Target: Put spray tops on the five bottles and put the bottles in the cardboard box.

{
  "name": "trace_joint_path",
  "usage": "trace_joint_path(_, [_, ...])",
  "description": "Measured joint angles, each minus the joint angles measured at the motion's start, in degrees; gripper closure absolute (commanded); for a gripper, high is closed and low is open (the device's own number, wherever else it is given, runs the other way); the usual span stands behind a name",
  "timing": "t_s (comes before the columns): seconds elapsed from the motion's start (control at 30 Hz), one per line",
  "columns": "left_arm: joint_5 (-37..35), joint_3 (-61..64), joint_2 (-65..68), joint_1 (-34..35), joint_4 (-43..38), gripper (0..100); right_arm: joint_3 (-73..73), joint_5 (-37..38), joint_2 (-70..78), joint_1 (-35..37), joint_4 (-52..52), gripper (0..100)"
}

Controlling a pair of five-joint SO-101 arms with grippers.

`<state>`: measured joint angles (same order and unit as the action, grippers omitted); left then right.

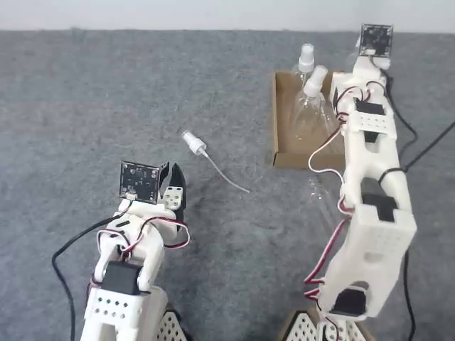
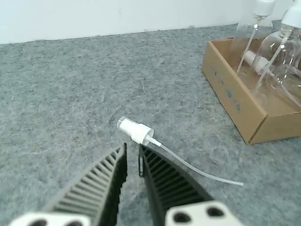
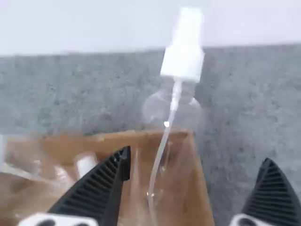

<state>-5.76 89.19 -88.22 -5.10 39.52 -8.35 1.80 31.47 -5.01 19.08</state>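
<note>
Setting: grey felt-like counter [image 1: 85,92] against a plain white wall [image 1: 142,14]

Item 1, cardboard box [image 1: 276,121]: shallow and open-topped, on the right arm's side of the counter. It holds clear bottles [image 1: 311,110] fitted with white tops. At least two tops show, and the full count is hidden by the right arm [image 1: 373,177].

Item 2, spray top [image 1: 193,142]: loose, lying on its side in mid-counter, well apart from the box. Its thin tube trails off toward the right arm's side.

Item 3, spare bottle [image 1: 321,192]: what looks like a clear bottle with no top, lying on the counter just outside the near end of the box and partly under the right arm. It is hard to make out.

Item 4, left jaws: low over the counter, tips just beside the spray top and not touching it. They are all but closed, with a thin slit between them, gripping nothing.

Item 5, right jaws: above the box, spread wide, gripping nothing. A capped bottle stands at the far end of the box ahead of them.

Status: judged near the end. Most bottles appear capped and boxed. Left to do, as far as can be told: lift the loose spray top, fit it to the spare bottle, and box that bottle
</note>
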Motion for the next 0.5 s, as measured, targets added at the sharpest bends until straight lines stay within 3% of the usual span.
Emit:
trace_joint_path(0.37, [0.00,0.00,0.00,0.00,0.00,96,-6.42,0.00,7.65,0.18,0.00,64.9])
trace_joint_path(0.5, [0.00,0.00,0.00,0.00,0.00,96,-6.42,0.00,7.65,0.18,0.00,73.5])
